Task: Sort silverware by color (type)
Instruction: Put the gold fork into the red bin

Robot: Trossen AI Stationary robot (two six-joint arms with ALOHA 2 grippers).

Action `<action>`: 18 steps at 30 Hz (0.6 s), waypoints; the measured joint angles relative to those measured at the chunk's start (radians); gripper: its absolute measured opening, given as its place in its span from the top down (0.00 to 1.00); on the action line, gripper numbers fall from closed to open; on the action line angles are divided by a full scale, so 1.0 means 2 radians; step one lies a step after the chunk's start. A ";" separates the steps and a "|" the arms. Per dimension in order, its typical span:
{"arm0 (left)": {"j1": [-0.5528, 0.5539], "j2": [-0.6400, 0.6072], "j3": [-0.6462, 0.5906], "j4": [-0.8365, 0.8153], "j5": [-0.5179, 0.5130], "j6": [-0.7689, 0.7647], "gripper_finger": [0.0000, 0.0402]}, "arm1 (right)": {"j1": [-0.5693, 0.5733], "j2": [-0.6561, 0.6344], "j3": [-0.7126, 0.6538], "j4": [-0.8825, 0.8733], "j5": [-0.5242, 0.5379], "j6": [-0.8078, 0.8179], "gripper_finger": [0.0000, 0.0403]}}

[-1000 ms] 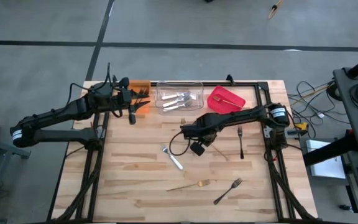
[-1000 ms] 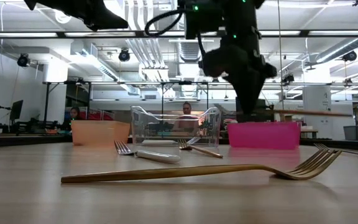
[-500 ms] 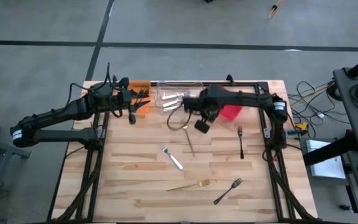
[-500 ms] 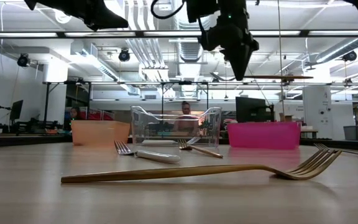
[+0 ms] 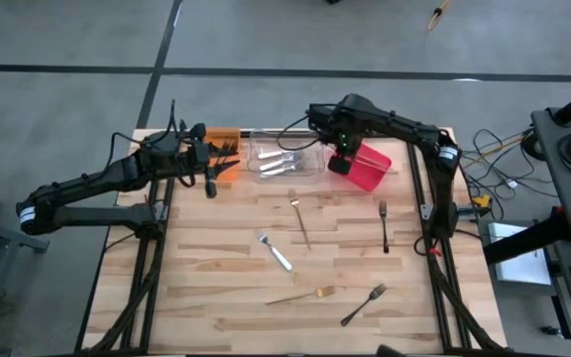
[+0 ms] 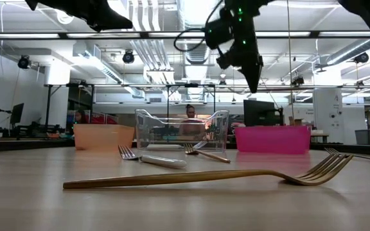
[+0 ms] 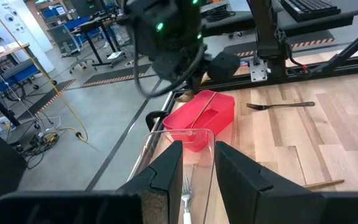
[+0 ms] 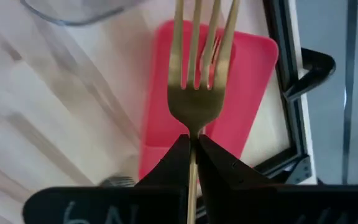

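A gold fork (image 8: 199,74) stood pinched by its neck between the right gripper's (image 8: 192,152) closed fingers, tines pointing out over the red bin (image 8: 253,68). In the high view that gripper (image 5: 339,151) hung above the red bin (image 5: 370,171), beside the clear bin (image 5: 310,159) that held silver forks (image 5: 278,163). The left gripper (image 5: 209,171) waited over the orange bin (image 5: 222,135), fingers slightly apart, holding nothing I could see. Other forks lay loose on the table (image 5: 216,268).

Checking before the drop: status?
Right gripper shut on gold fork, over red bin. Left gripper over the orange bin, fingers apart. Nothing in the way.
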 joint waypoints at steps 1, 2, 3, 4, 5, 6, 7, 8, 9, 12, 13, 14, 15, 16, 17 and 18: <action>0.000 0.000 0.000 0.000 0.000 0.000 0.81 | -0.008 0.001 -0.003 0.000 -0.001 -0.015 0.98; 0.000 0.000 0.000 0.000 0.000 0.000 0.81 | -0.015 0.003 -0.005 0.001 -0.001 -0.028 0.98; 0.000 0.000 0.000 0.000 0.000 0.000 0.81 | -0.023 0.003 -0.007 0.001 -0.001 -0.039 0.98; 0.000 0.000 0.000 0.000 0.000 0.000 0.81 | -0.031 0.003 -0.009 0.001 -0.001 -0.046 0.98; 0.000 0.000 0.000 0.000 0.000 0.000 0.81 | -0.040 0.003 -0.013 0.001 -0.001 -0.051 0.98; 0.000 0.000 0.000 0.000 0.000 0.000 0.81 | -0.048 0.003 -0.016 0.000 -0.001 -0.051 0.98; 0.000 0.000 0.000 0.000 0.000 0.000 0.81 | -0.056 0.003 -0.021 0.000 -0.003 -0.050 0.98; 0.000 0.000 0.000 0.000 0.000 0.003 0.81 | -0.064 0.003 -0.026 0.001 -0.008 -0.045 0.98; 0.000 0.000 0.000 0.000 0.000 0.005 0.81 | -0.071 0.003 -0.031 0.000 -0.016 -0.041 0.98; 0.000 0.000 0.000 0.000 0.000 0.007 0.81 | -0.086 0.003 -0.046 0.001 -0.027 -0.031 0.98; 0.000 0.000 0.000 0.000 0.000 0.007 0.81 | -0.090 0.003 -0.052 0.002 -0.027 -0.032 0.98; 0.000 0.000 0.000 0.000 0.000 0.007 0.81 | -0.092 0.003 -0.057 0.003 -0.027 -0.036 0.98; 0.000 0.000 0.000 0.000 0.000 0.007 0.81 | -0.095 0.003 -0.061 0.005 -0.027 -0.040 0.98; 0.000 0.000 0.000 0.000 0.000 0.007 0.81 | -0.096 0.003 -0.065 0.006 -0.027 -0.043 0.98; 0.000 0.000 0.000 -0.001 0.000 0.007 0.81 | -0.097 0.003 -0.070 0.007 -0.027 -0.045 0.98; 0.000 0.000 0.000 -0.001 0.000 0.007 0.81 | -0.098 0.003 -0.074 0.009 -0.027 -0.046 0.98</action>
